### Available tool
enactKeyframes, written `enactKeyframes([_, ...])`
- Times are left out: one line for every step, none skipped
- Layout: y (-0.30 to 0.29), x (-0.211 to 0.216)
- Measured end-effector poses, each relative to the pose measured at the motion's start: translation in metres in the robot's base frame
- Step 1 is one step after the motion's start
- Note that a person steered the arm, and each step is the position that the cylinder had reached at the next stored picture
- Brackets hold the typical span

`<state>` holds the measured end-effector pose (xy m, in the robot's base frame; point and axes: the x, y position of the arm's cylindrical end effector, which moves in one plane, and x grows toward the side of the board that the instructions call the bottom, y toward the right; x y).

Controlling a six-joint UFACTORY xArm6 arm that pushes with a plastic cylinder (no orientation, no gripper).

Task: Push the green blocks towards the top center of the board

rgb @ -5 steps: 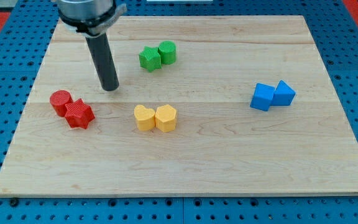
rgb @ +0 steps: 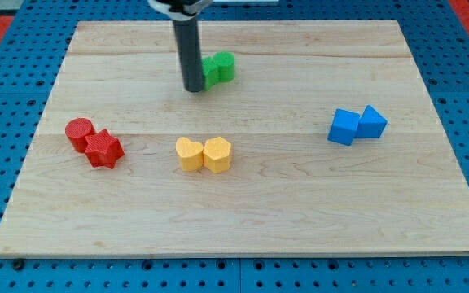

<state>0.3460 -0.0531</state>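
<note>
Two green blocks (rgb: 218, 68) (touching) beside my tip (rgb: 194, 89)

Colours here are pretty loud. The board (rgb: 300, 203) is pale blond wood with faint grain lines running across it. It sits on a bright blue pegboard (rgb: 6, 122) dotted all over with small dark holes, and there's a bit of red at the top corners of the view. The rod is dark grey, nearly black, down to my tip (rgb: 194, 89). The green blocks (rgb: 221, 67) are vivid green, the red cylinder (rgb: 78, 132) and red star (rgb: 103, 150) plain red, the yellow blocks (rgb: 203, 153) warm yellow, and the blue blocks (rgb: 357, 124) saturated blue.
</note>
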Motion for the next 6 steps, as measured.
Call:
enactKeyframes([0.01, 0.0])
enactKeyframes([0.029, 0.0])
enactKeyframes([0.03, 0.0])
enactKeyframes([0.03, 0.0])
enactKeyframes([0.03, -0.02])
enactKeyframes([0.03, -0.022])
